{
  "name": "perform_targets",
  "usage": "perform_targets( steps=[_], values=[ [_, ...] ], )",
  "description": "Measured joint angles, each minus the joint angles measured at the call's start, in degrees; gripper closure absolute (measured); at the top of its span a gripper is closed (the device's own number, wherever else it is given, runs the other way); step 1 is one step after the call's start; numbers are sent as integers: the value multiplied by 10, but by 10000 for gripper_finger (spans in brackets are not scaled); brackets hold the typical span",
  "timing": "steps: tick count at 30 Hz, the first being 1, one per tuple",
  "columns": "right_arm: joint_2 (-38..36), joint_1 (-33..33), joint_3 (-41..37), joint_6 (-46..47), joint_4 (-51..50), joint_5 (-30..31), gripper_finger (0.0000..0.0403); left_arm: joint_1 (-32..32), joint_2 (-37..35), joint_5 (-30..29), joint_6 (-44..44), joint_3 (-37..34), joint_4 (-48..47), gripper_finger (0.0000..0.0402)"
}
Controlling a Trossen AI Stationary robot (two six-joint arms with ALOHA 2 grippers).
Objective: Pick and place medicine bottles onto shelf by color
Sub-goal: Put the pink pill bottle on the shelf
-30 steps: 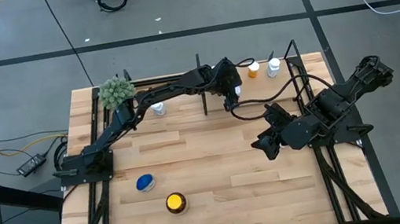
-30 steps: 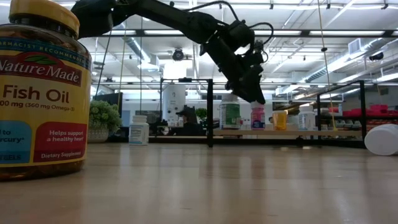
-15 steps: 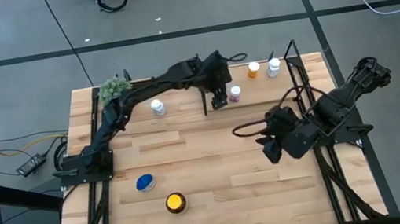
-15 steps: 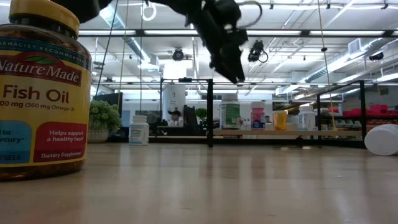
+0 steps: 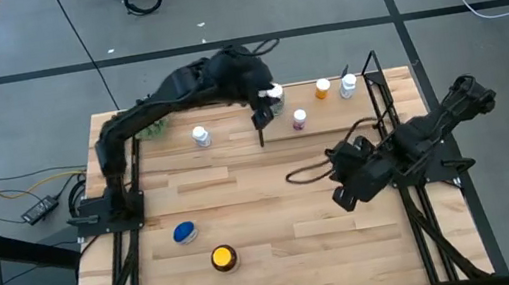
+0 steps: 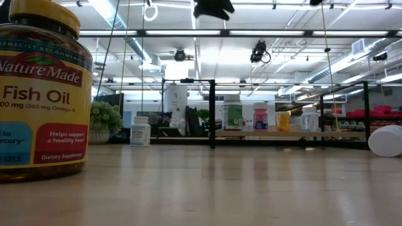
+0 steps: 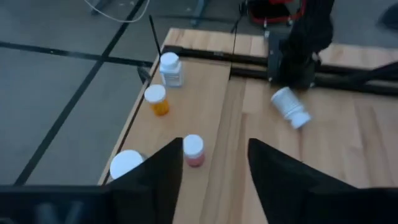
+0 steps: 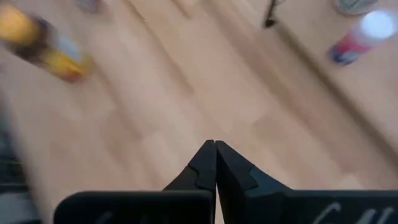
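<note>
Nearest the front of the table (image 5: 276, 220) stands the amber Fish Oil bottle (image 6: 43, 88) with its yellow lid, and just behind it a blue-lidded bottle (image 5: 185, 233). Mid-table to the right, the right end effector (image 5: 340, 193) hovers with fingers pressed together, empty. Farther back, on the shelf (image 5: 316, 111), stand a pink bottle (image 5: 300, 119), an orange bottle (image 5: 323, 89) and a white bottle (image 5: 349, 82). Above the shelf's left end, the left end effector (image 5: 263, 112) hangs with its fingers (image 7: 158, 180) spread, holding nothing.
</note>
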Motion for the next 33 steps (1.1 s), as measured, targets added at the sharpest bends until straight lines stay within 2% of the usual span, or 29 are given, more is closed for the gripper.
perform_targets(
  steps=[3,5,10,12,15,21,26,33],
  values=[
    [17,-26,-36,-45,23,8,396,-3,-22,0,-13,0,-29,254],
    [18,-45,-85,-75,102,4,396,-3,-35,0,-17,0,-57,278],
    [14,-99,-230,-109,353,-54,397,-2,-47,0,-5,0,-158,337],
    [14,-122,-275,-105,407,-59,397,-1,-51,0,2,0,-193,361],
    [14,-160,-313,-110,437,-57,397,-1,-71,0,10,0,-230,392],
    [13,-257,-335,-199,491,-57,397,14,-103,0,11,0,-243,391],
    [13,-359,-372,-269,580,-132,398,37,-107,7,13,0,-281,397],
    [13,-465,-387,-360,594,-206,398,47,-108,21,20,-10,-347,384]
  ],
)
